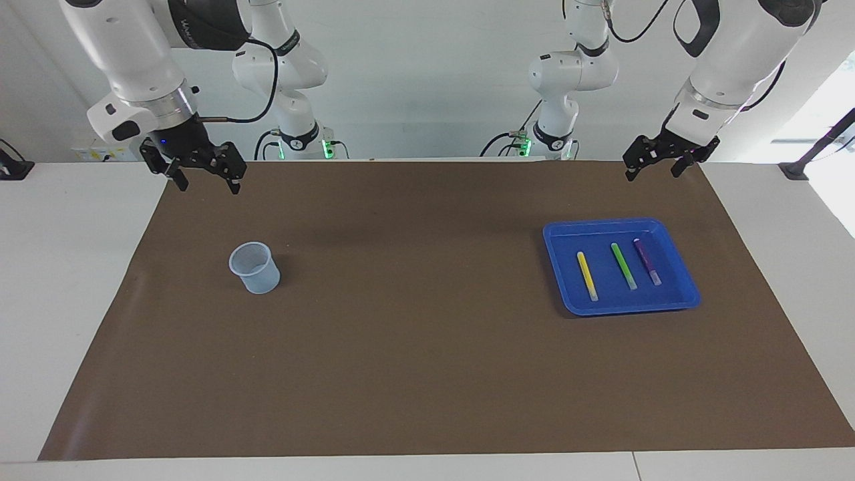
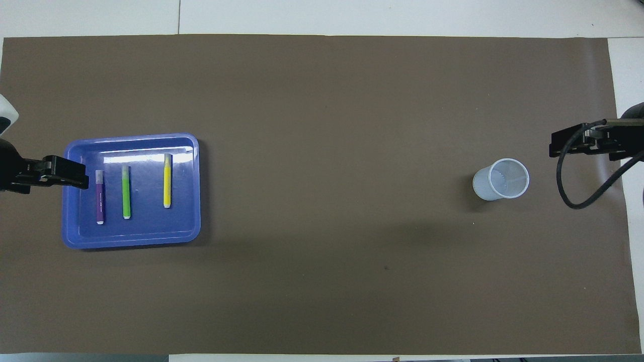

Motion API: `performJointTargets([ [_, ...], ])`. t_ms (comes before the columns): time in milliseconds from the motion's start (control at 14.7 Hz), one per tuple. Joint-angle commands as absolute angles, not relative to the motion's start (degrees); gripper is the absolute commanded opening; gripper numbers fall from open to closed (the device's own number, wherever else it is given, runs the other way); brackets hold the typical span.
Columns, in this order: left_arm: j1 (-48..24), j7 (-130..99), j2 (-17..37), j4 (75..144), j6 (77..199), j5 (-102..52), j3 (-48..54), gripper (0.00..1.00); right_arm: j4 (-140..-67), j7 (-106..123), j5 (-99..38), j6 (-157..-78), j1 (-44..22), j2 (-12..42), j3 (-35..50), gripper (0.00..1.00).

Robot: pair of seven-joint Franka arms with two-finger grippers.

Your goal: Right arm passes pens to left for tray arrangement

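We see the blue tray [image 1: 621, 304] on the brown mat [image 1: 427, 347] at the left arm's end of the bench, w/ three pens in it side by side, apart: yellow pen [image 1: 587, 275], green pen [image 1: 624, 266], purple pen [image 1: 647, 262]. In the facing view the left gripper [image 1: 652, 164] hangs up in the air at approx 12 o'clock from the tray, over the mat's edge by the robots; jaws spread wide, holding nothing. The right gripper [image 1: 206, 179] hovers at approx 11 o'clock from the translucent cup [image 1: 254, 268], also wide open & empty. Cup stands upright, well apart from the tray.
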State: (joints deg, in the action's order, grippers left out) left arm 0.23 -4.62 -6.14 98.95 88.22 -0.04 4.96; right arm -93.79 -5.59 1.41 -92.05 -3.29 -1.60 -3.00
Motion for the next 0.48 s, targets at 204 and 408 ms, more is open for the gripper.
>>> performJointTargets([
  [204,-0.35,-5.19,-5.45,97.3,86.75,-0.44,4.92,1.0,-94.66,-4.48,1.05,-91.41,-2.55,-2.37,-2.72,1.0],
  [408,-0.35,-5.27,-5.45,97.29,86.84,-0.53,4.92,1.0,-94.57,-4.48,1.05,-91.58,-2.55,-2.37,-2.72,1.0],
])
